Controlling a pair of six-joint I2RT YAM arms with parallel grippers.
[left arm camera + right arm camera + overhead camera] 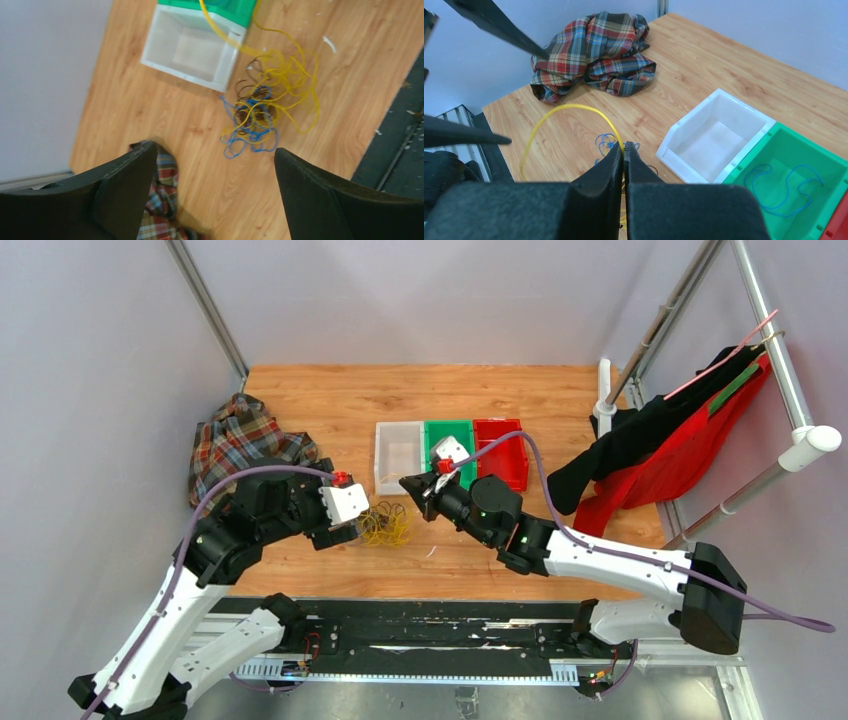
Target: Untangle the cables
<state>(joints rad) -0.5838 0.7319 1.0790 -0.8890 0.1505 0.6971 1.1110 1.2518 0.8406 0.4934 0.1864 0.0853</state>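
Right gripper (pixel 624 146) closed tight on the yellow cable (pixel 569 106), beside the white bin (pixel 716 142); left gripper (pixel 215 150) wide open and empty, above the cables (pixel 260 107) tangled just beside that bin. Unpinned, likely drags along or knots tighter under further pull.

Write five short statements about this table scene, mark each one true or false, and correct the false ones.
1. The left gripper is open. True.
2. A blue cable lies in the white bin. False: the blue cable lies in the green bin; no cable shows in the white one.
3. The right gripper is shut on a yellow cable. True.
4. The plaid cloth hangs on the rack. False: it lies bunched on the table, on the left arm's side.
5. The cable tangle holds yellow, blue and dark strands. True.
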